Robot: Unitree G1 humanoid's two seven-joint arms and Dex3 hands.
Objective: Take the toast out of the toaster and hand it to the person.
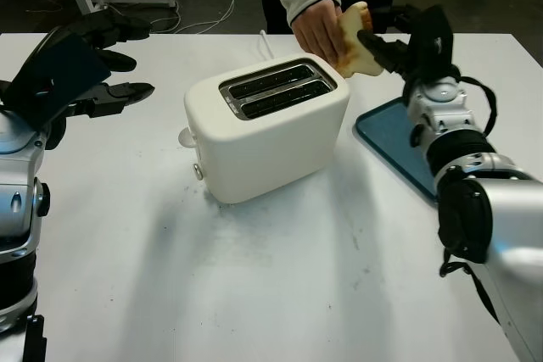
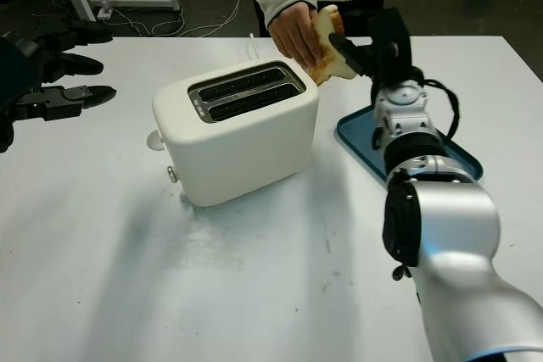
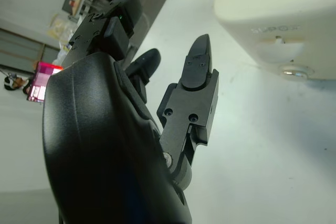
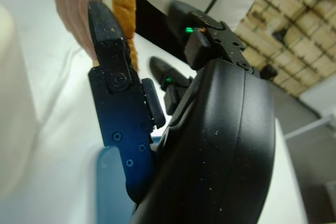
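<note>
with the toast (image 1: 356, 44) above the table (image 1: 280, 277), just behind the toaster (image 1: 267, 129), the right hand (image 1: 386, 48) has let go of one edge while the person's hand (image 1: 318, 27) grips the other. toast is light, stiff but crumbly, so i judge a gentle edge pinch is best. the head views show both empty slots and the tray (image 1: 394, 146); the right wrist view shows the crust (image 4: 123, 3) close up. the left hand (image 1: 102, 65) is open, left of the toaster.
</note>
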